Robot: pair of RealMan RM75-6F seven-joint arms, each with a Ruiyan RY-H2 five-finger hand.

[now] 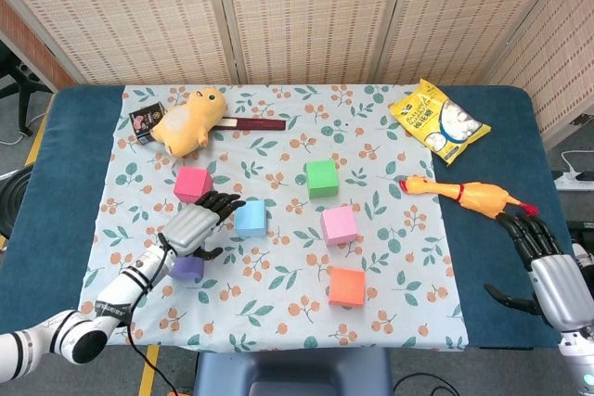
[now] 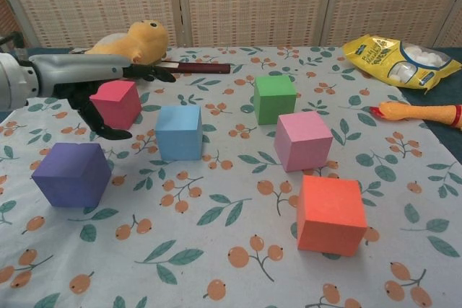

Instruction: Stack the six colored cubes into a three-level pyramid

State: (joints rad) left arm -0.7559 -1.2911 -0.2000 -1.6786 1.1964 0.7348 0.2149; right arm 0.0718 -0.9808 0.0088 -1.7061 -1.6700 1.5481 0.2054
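Note:
Six cubes lie apart on the floral cloth (image 1: 278, 322): magenta (image 1: 192, 184), light blue (image 1: 250, 217), purple (image 1: 188, 269), green (image 1: 321, 177), pale pink (image 1: 340, 224) and orange (image 1: 347, 287). My left hand (image 1: 193, 227) hovers open over the purple cube and hides most of it from the head view, its fingertips reaching the light blue cube's left edge. In the chest view this left hand (image 2: 72, 70) floats above the magenta cube (image 2: 114, 102), with the purple cube (image 2: 71, 173) and the light blue cube (image 2: 178, 131) below it. My right hand (image 1: 548, 266) stays open at the table's right edge.
A yellow plush toy (image 1: 188, 121), a small dark box (image 1: 146, 121) and a dark red bar (image 1: 252, 124) lie at the back left. A yellow snack bag (image 1: 438, 121) and a rubber chicken (image 1: 469, 195) lie at the right.

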